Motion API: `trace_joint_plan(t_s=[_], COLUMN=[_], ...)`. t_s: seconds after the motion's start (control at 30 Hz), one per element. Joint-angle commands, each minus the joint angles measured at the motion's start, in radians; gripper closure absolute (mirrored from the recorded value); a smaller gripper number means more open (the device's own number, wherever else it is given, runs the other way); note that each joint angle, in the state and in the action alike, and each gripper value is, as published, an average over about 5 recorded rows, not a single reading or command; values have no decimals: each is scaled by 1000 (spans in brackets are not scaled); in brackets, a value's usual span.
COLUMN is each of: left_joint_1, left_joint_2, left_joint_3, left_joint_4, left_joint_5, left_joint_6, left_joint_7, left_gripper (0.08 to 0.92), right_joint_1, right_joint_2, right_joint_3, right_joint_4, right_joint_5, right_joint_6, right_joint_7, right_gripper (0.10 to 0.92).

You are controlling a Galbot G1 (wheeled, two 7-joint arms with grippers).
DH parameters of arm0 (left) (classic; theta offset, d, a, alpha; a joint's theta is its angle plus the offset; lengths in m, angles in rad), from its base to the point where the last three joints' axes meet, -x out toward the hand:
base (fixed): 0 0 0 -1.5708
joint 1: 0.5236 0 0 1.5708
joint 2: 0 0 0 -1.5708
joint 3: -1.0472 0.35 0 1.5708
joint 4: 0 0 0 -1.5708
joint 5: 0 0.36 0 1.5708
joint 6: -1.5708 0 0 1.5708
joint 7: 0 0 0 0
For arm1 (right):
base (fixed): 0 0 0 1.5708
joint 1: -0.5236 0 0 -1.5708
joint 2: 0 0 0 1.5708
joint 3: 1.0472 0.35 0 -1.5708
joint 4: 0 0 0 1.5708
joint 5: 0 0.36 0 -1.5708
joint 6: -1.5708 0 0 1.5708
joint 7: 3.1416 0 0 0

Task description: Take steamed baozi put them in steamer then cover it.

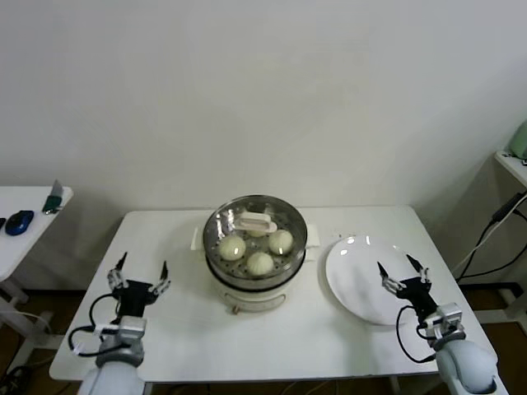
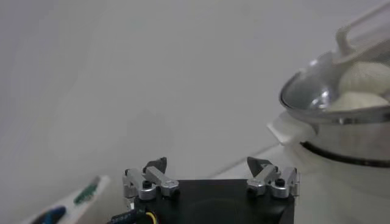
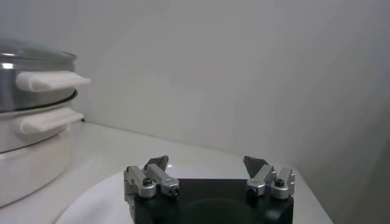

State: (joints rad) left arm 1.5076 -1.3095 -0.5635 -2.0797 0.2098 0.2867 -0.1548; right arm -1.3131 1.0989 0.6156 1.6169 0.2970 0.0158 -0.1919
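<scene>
Looks finished: steamed baozi [image 1: 260,262] inside the steamer [image 1: 255,284], cover [image 1: 254,227] seated on top to keep them enclosed. Left gripper [image 1: 140,276] parked to the steamer's left, jaws spread, gripping nothing, pot off to its inner side. Right gripper [image 1: 403,274] likewise spread and bare, hovering over the white plate [image 1: 354,280], clear of the lid

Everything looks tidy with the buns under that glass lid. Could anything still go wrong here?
Perhaps. The right gripper hangs open just over the white plate, so a careless move might knock it toward the table's edge. In the right wrist view the cover appears level on the steamer, so it looks fully seated over the baozi. The left gripper waits open, apart from everything.
</scene>
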Motion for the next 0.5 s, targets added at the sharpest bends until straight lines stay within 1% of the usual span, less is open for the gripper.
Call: trace_joint_plan(t_s=[0.03, 0.5], left_joint_1=[91, 75], left_joint_2=[-78, -72], left_joint_3=[-135, -116], left_joint_4=[121, 126], left_joint_5=[-276, -250], left_joint_6=[-360, -331], left_joint_7=[-8, 18], left_gripper=[177, 177], right_joint_1=[3, 6], right_joint_2=[9, 22], right_joint_3=[-5, -5], right_joint_4=[6, 2], right_joint_5=[5, -4], right_joint_6=[18, 14], right_joint_7=[-6, -31], right_gripper=[203, 203])
